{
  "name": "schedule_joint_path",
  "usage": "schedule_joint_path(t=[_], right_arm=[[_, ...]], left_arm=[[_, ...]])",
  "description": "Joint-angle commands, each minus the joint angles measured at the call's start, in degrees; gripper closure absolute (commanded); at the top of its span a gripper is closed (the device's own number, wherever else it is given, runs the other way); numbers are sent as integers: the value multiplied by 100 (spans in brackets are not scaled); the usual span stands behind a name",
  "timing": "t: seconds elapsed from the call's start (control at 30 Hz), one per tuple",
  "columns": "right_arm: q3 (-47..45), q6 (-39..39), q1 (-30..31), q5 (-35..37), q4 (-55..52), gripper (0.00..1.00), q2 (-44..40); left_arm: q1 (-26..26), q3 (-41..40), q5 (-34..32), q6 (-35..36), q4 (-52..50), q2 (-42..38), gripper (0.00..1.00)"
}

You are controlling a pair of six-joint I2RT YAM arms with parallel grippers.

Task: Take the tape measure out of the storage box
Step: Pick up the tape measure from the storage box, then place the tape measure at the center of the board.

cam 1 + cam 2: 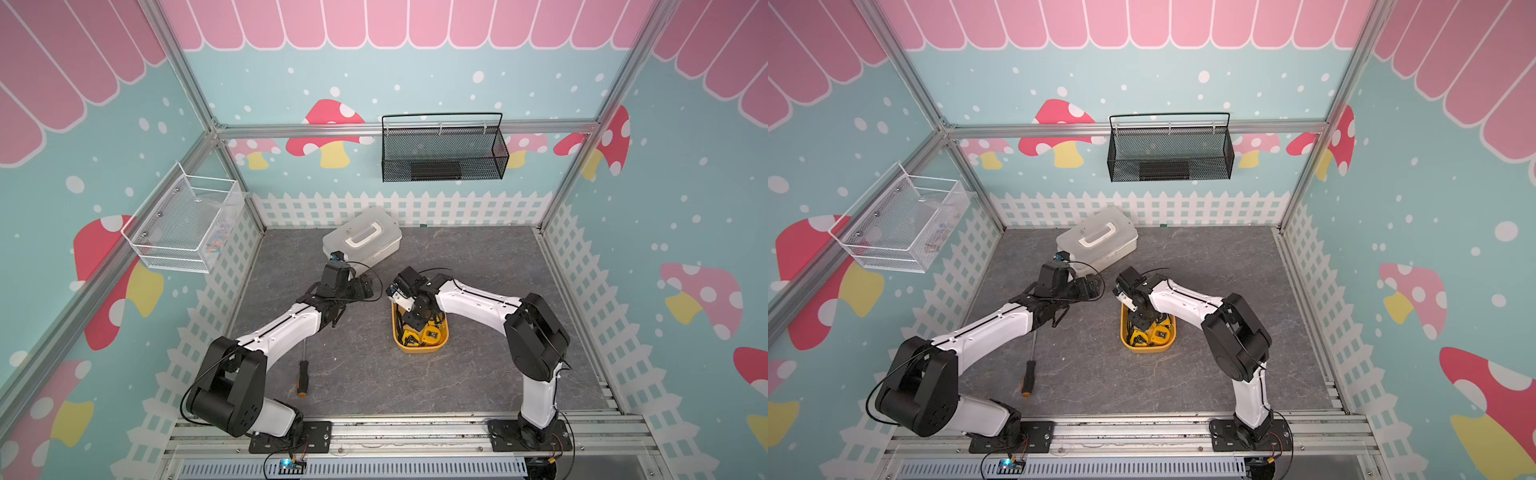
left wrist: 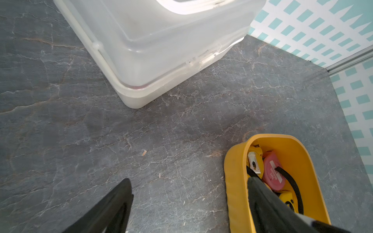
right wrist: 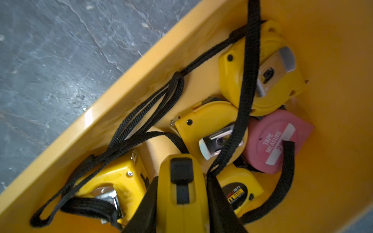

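Chunky yellow plastic tape measure [image 3: 182,201] with a black slide lock is down in the glossy rounded box [image 3: 121,96], woven black straps [image 3: 247,80] tangled nearby. The right tool [image 3: 182,177] pinches its sides, and the left tool [image 2: 188,179] is spread wide over the grey stone-look desk [image 2: 141,141].

White lidded case [image 1: 361,239] w/ handle at back of grey tabletop [image 1: 478,365]. Orange/blk screwdriver [image 1: 303,374] lies front-L, well apart. Blk mesh basket [image 1: 444,151] on rear rail; white wire basket [image 1: 183,226] on L wall.
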Motion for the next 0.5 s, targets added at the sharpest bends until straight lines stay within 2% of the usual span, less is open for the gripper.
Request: schedule_joint_path(t=[0.0,0.2,0.47], right_arm=[[78,110,-119,-300,31,81,-307],[245,124,-386,-597,27,81,-405],[692,291,-1203,-1418,162,82,-673]], left_arm=[[40,-74,-65,12,-61,-211,10],[40,-50,-44,12,-63,-229,10],[53,58,16,40,-96,-161,9]])
